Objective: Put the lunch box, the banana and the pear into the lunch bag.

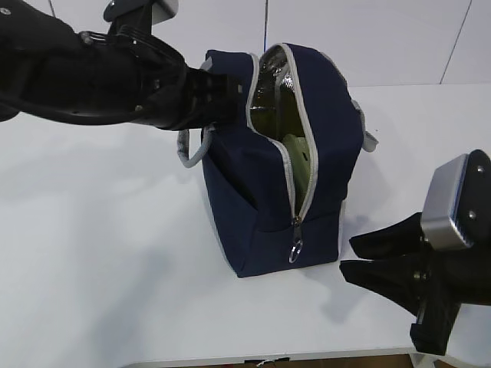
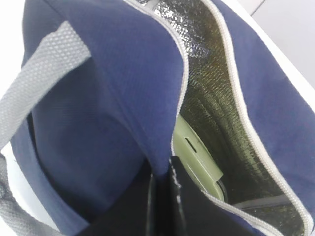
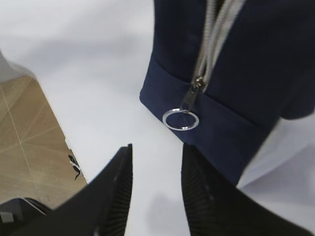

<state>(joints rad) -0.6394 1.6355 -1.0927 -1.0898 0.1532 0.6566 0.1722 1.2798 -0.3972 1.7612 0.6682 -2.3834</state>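
We count one lunch bag (image 1: 253, 199), one lunch box (image 2: 197, 160) inside | left gripper (image 2: 162, 196) clamps bag edge | right gripper (image 3: 156, 189) fingers apart | white table (image 1: 100, 253), white wall (image 1: 383, 38).

Count: one lunch bag (image 1: 265, 215) on the desk (image 1: 100, 253). One lunch box (image 1: 301, 159) inside the lunch bag. One zipper ring (image 3: 180, 120) at the bag's lower front. Two grey handles (image 2: 34, 93) visible. Two pincers: left pincer (image 1: 230, 96), right pincer (image 1: 368, 261).
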